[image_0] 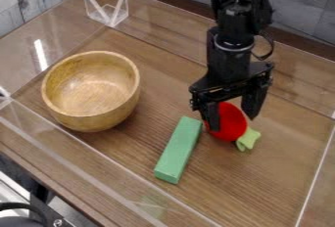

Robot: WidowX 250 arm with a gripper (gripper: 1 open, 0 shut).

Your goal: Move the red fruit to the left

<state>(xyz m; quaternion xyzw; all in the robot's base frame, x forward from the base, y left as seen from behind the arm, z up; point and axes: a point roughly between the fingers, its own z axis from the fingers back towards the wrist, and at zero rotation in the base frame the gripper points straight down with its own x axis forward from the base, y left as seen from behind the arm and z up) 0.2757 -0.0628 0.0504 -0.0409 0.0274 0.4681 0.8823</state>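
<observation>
Claw (230, 107) points straight down at centre right of frame, jaws spread wide, one either side of red fruit (230, 123), gripping nothing. Red fruit lies on wooden surface (131, 45), green leafy stub toward lower right. Green block (179, 149) just left of fruit. Wooden bowl (90, 91) at left.

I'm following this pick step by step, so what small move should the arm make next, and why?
Probably close the tool on the red fruit. Its open fingers already straddle the fruit, which lies on the table beside the green block, so a grip looks due before carrying it left toward the wooden bowl.
</observation>
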